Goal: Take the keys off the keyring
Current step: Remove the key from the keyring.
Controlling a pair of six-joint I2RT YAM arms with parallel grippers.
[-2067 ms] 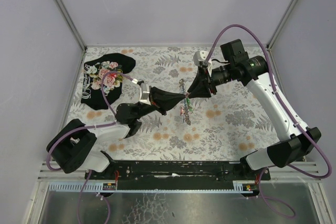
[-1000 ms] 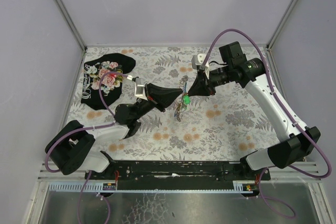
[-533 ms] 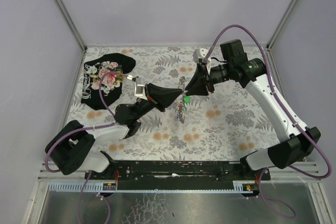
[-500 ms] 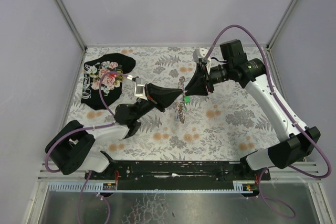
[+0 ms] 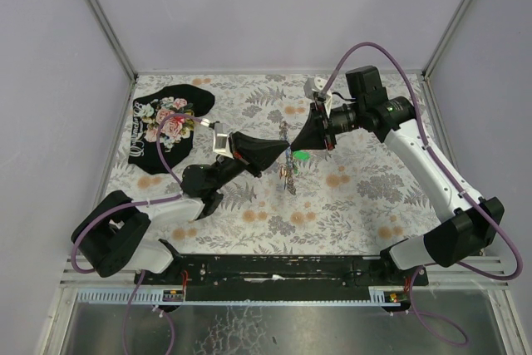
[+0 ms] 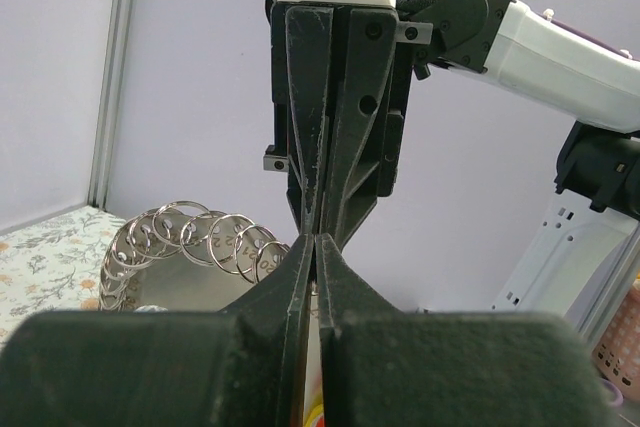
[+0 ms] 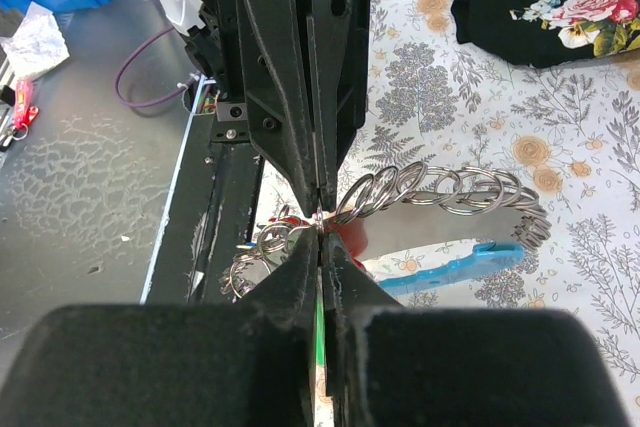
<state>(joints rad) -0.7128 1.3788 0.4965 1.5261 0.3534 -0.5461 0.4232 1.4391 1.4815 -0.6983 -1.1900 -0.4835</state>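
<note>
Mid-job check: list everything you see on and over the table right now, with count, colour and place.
keys: one cluster, red and other heads, hanging under the meeting gripper tips, mid-table
green key: one, green head, at the right gripper's tip
keyring: one, silvery linked rings with light-blue fob, beside the tips
cloth: one, black with pink flowers, far-left corner
table: one, grey and orange floral cover
left gripper: one, black, jaws shut, tip to tip with the right
right gripper: one, black, jaws shut on the green key

Keyring [image 7: 440,190]: bright polished metal loops, glossy lt-blue plastic fob. Keys [image 5: 291,174]: shiny metal w/ glossy plastic heads. Right gripper [image 7: 320,235]: smooth matt blk plastic. Table cover [image 5: 357,205]: matt printed cloth.
</note>
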